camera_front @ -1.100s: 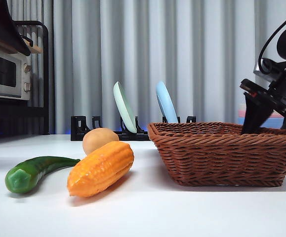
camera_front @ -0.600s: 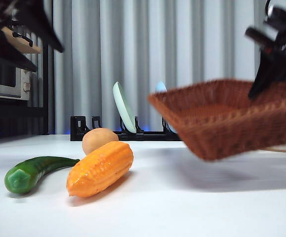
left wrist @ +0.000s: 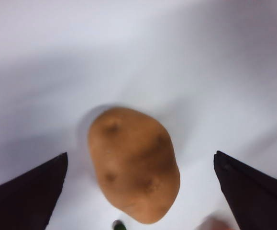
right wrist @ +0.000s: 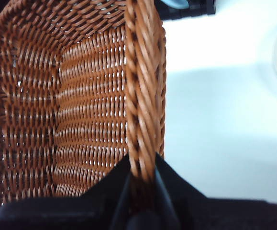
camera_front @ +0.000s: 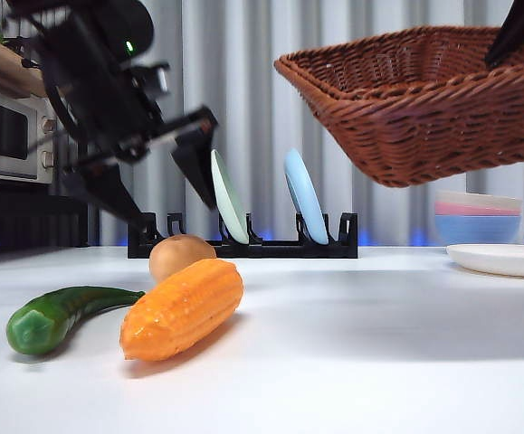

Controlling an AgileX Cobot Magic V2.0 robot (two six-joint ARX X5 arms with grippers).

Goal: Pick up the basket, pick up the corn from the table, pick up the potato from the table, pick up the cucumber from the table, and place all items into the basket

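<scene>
My right gripper is shut on the braided rim of the reddish-brown wicker basket. It holds the basket tilted in the air at the upper right, well above the white table; the gripper shows only as a black tip there. My left gripper is open and hangs just above the tan potato. In the left wrist view the potato lies between the open jaws. The orange corn lies in front of the potato. The dark green cucumber lies left of the corn.
A black dish rack with a green plate and a blue plate stands behind the vegetables. Stacked pastel bowls and a white plate sit at the right. A toaster oven stands at the far left.
The right gripper has lifted the basket off the table and up to the top right. The left arm has come down into view over the potato.
</scene>
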